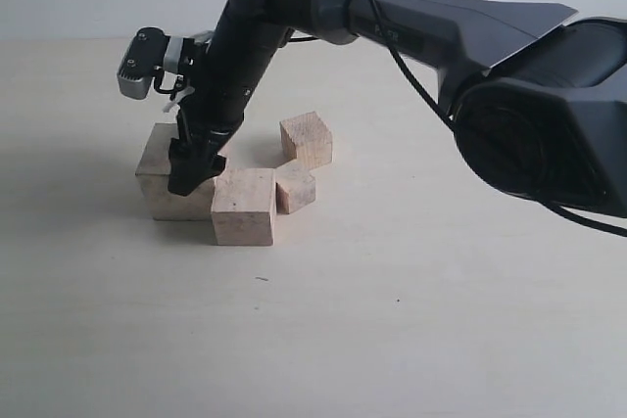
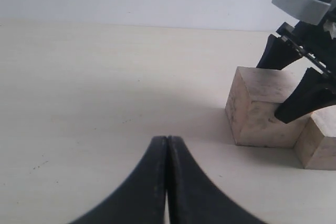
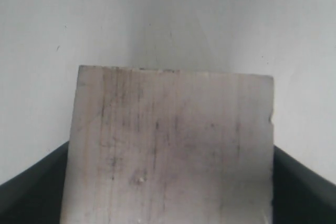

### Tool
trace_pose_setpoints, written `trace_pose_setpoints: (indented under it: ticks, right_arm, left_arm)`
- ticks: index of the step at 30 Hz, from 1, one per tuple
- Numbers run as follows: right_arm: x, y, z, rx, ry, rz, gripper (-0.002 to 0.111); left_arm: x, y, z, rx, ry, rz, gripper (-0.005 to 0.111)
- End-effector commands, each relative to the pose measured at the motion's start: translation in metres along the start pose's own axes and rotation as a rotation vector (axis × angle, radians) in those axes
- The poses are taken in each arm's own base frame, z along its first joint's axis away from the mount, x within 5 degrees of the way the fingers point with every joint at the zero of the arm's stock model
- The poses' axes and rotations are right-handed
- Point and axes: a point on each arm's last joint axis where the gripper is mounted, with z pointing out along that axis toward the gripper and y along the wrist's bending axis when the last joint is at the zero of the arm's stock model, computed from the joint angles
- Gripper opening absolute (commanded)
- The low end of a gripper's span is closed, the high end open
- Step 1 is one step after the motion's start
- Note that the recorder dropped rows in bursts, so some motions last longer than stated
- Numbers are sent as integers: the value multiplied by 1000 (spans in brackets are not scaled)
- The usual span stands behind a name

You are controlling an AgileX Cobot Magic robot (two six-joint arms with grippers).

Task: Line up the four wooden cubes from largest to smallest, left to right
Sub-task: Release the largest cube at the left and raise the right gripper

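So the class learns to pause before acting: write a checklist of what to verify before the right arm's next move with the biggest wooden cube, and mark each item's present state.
1. Right gripper straddles the largest cube: ok.
2. Jaws clamped firmly on it: cannot tell.
3. Largest cube clear of neighbours: not ok, the second-largest cube crowds one corner.
4. Left gripper out of the way, jaws shut: ok.
5. Bare table left of the largest cube: ok.
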Motion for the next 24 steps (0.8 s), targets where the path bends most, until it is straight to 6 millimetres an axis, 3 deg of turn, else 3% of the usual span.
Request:
trace_pose_setpoints:
  ticks: [1,10,18,24]
  right_arm:
    - [-1,1,-3,-26,-31,-16,13]
    - [-4,3,-3,-55,-66,-17,34]
    - [-9,3,-11,-33,-84,-23,77]
    - [-18,6,-29,-6,-115,-37,83]
  left_arm:
    - [0,0,0,7,-13,3,0]
    - [0,0,0,7,-13,3,0]
    - [0,0,0,7,-13,3,0]
    - [0,0,0,7,-13,3,0]
